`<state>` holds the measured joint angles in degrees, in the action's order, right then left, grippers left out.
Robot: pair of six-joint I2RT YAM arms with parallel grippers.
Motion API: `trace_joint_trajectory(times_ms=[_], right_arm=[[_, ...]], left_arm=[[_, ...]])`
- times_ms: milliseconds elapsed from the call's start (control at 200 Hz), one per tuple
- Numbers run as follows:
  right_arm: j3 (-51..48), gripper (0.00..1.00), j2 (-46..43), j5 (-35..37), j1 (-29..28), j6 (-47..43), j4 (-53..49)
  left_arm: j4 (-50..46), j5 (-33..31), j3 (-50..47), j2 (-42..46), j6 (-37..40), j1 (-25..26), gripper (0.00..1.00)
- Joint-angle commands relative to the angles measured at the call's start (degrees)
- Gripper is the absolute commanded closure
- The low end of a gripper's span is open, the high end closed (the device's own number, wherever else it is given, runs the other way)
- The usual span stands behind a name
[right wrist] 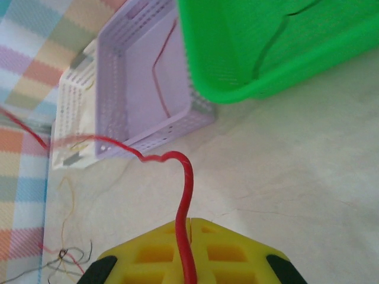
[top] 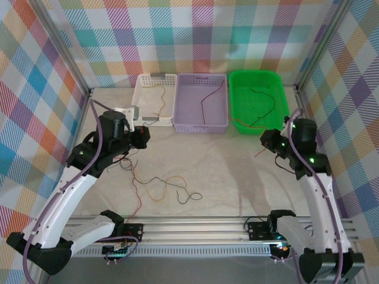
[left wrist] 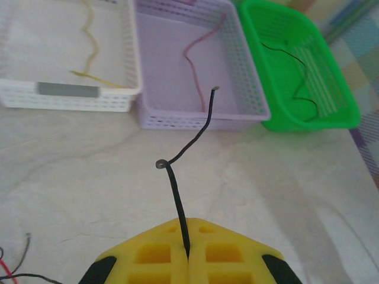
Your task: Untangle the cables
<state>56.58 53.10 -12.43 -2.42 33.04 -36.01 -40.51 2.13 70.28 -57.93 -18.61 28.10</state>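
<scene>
A loose tangle of thin red, yellow-orange and black cables (top: pixel 160 186) lies on the marble-look table between the arms. My left gripper (top: pixel 141 137) hovers above its left end, shut on a black cable (left wrist: pixel 174 189) that rises from the closed yellow fingertips (left wrist: pixel 188 228) and kinks toward the baskets. My right gripper (top: pixel 267 141) hangs near the green basket's front, shut on a red cable (right wrist: pixel 185 195) that curls up from its tips (right wrist: pixel 189 222) and runs off left. Part of the tangle (right wrist: pixel 68 257) shows at the lower left of the right wrist view.
Three baskets stand in a row at the back: white (top: pixel 137 97) with a yellow cable (left wrist: pixel 89 41), lilac (top: pixel 200 126) with a red cable (left wrist: pixel 198 44), green (top: pixel 254 73) with a black cable (left wrist: pixel 296 65). An aluminium rail (top: pixel 195 228) runs along the near edge.
</scene>
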Motion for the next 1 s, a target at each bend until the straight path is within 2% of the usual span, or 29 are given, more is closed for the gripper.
trace_joint_trajectory(times_ms=[0, 155, 280, 525, 785, 995], right_arm=[[3.4, 1.0, 5.6, 6.0, -3.4, 0.2, 3.8], [12.7, 1.0, 18.6, 9.0, -9.3, -2.3, 3.8], [21.0, 1.0, 28.0, 12.5, -10.8, -4.5, 2.0], [37.0, 1.0, 44.9, 16.7, -13.1, -7.5, -3.2], [60.2, 1.0, 64.1, 20.9, -15.5, -10.5, -15.1], [76.3, 1.0, 76.3, 24.5, -18.1, -11.8, -21.4]], left_arm=[[4.8, 3.3, 3.1, -1.2, 0.9, 3.1, 1.0], [7.9, 5.4, 4.1, -3.0, 2.2, 6.6, 1.0], [9.1, 6.5, 4.8, -3.8, 3.8, 7.9, 1.0], [9.2, 7.1, 5.0, -3.6, 6.1, 8.2, 1.0], [9.1, 7.0, 4.3, -4.1, 6.5, 8.3, 1.0], [8.8, 7.0, 4.4, -3.9, 6.6, 8.3, 1.0]])
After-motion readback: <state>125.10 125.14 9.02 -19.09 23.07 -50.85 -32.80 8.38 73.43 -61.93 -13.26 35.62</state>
